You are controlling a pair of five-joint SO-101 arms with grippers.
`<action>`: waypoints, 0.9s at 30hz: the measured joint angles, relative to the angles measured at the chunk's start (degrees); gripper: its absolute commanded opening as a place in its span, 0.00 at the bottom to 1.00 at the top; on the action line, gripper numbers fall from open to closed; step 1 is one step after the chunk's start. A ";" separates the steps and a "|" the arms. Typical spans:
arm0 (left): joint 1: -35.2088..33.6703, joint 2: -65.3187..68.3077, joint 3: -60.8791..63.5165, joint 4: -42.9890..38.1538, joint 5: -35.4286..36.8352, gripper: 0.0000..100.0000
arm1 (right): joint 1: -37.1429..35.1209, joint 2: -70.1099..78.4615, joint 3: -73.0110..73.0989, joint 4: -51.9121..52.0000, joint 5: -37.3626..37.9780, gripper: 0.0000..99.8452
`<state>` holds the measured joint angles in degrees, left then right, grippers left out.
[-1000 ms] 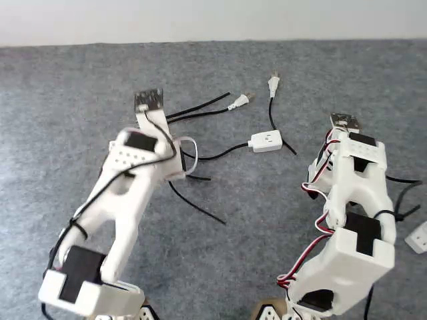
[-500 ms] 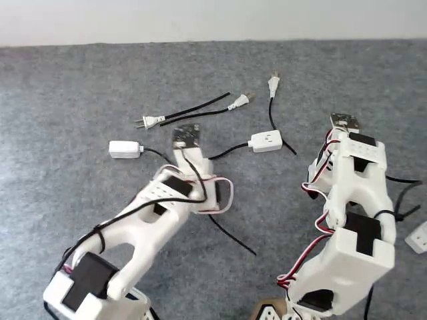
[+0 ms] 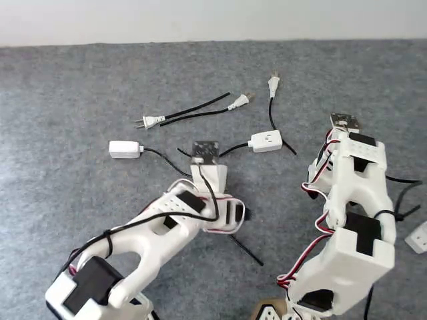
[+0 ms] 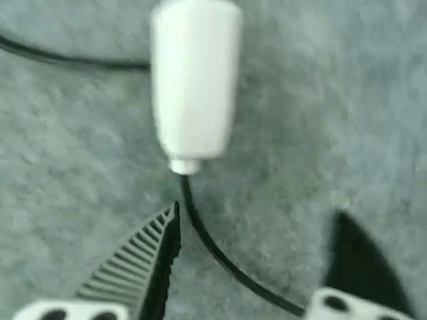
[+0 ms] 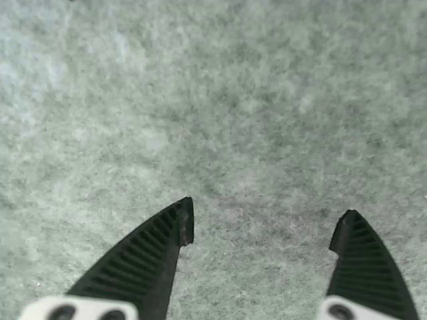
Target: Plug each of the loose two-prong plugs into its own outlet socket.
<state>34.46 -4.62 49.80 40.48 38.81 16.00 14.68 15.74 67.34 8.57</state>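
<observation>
Both wide open, empty; left gripper [image 4: 257, 212] over socket cord [image 4: 220, 262]; right gripper [image 5: 268, 207] above carpet [image 5: 213, 100]

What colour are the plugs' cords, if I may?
Cords are black; clearest in the high view.

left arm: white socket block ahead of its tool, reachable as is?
Probably yes. The left tool is open, the white socket block lies uncovered just ahead, and only its own black cord crosses the gap.
</observation>
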 measured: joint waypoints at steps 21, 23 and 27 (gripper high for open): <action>1.41 -22.24 -7.30 12.84 -15.47 0.01 | 0.00 0.00 0.00 0.00 0.00 0.33; 1.49 -20.40 -8.79 12.84 -18.20 0.02 | 0.00 0.00 0.00 0.00 0.00 0.33; 1.41 -13.54 -12.48 12.84 -19.43 0.01 | 0.00 0.00 0.00 0.00 0.00 0.33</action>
<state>35.87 -18.15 37.32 53.32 19.38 16.00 14.68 15.74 67.34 8.57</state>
